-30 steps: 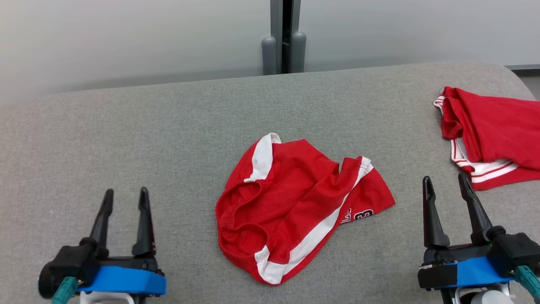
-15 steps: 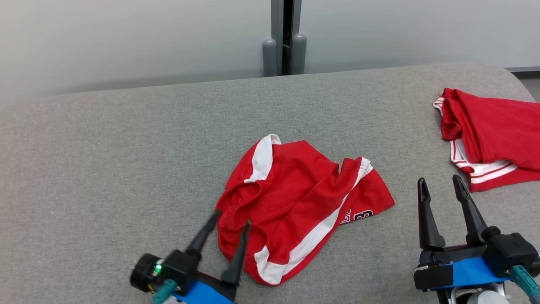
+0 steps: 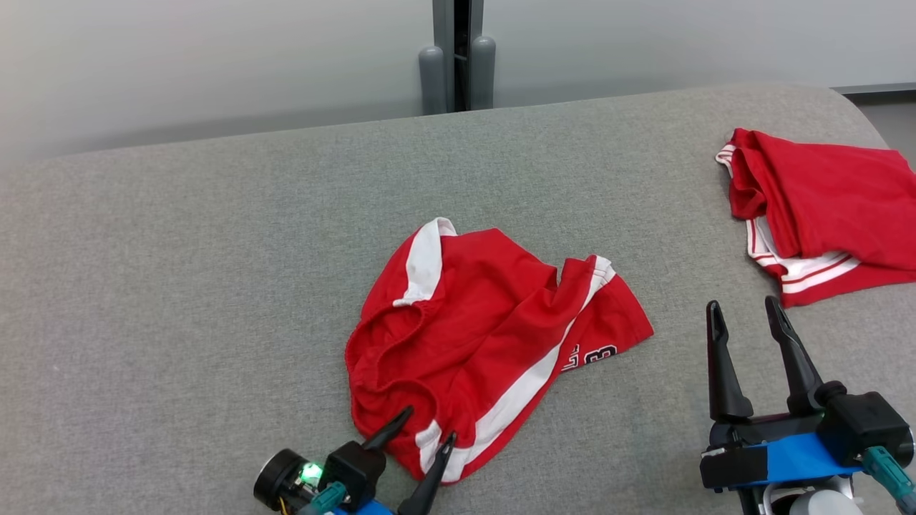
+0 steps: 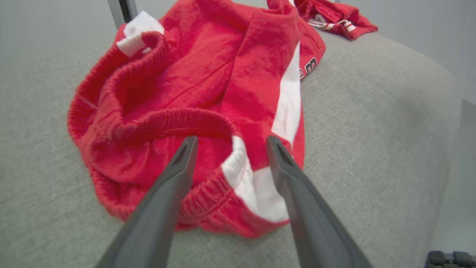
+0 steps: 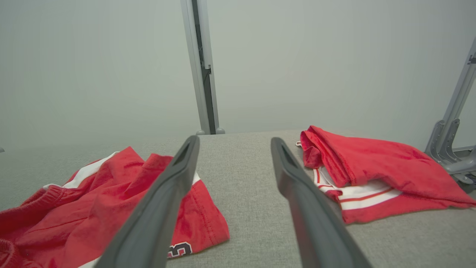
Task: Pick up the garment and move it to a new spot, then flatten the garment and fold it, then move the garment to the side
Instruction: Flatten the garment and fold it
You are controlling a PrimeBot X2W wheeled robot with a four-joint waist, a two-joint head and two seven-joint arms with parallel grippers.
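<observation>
Straddling the waistband [image 4: 178, 117] of the shorts [image 3: 486, 336], left gripper [image 3: 431, 422] spread apart | right gripper [image 3: 742, 303] spread, clear of cloth | left wrist view reveals elastic puckers

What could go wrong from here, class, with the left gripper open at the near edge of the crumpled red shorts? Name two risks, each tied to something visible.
1. The left gripper straddles the bunched waistband of the red shorts; it may pinch only one layer, so the shorts could lift crumpled or slip out.
2. Its fingertips appear close to the grey surface; closing there might catch that covering too.
</observation>
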